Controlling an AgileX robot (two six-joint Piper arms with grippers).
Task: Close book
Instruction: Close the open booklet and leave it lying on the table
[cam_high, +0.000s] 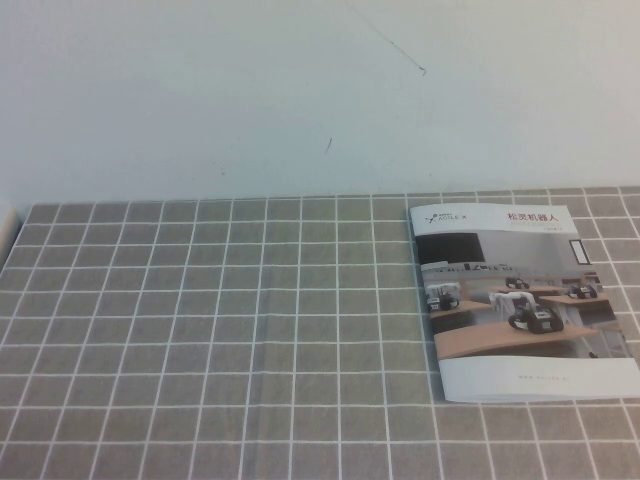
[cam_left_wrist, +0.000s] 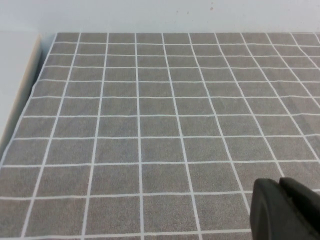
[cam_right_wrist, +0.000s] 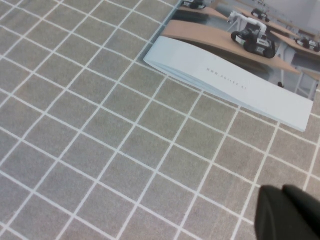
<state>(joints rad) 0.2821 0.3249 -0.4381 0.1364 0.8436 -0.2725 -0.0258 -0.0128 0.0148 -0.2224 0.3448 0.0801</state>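
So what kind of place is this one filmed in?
Probably a lab or test tabletop setup: a grey grid-pattern tablecloth against a bare white wall, with one book about robots lying closed on the robot's right. The left gripper hangs over bare cloth; the right gripper is near the book.

Book (cam_high: 522, 300) closed, flat, photo cover up, far right side.

The book (cam_high: 520, 300) lies flat on the table (cam_high: 200, 330) at 3 o'clock, cover up. The wall (cam_high: 250, 100) stands behind the table at 12 o'clock. The right pincer (cam_right_wrist: 287, 212) hangs over the table off the book's 6 o'clock edge, apart from it. The left pincer (cam_left_wrist: 285, 210) hangs over the table toward 9 o'clock, well apart from the book.
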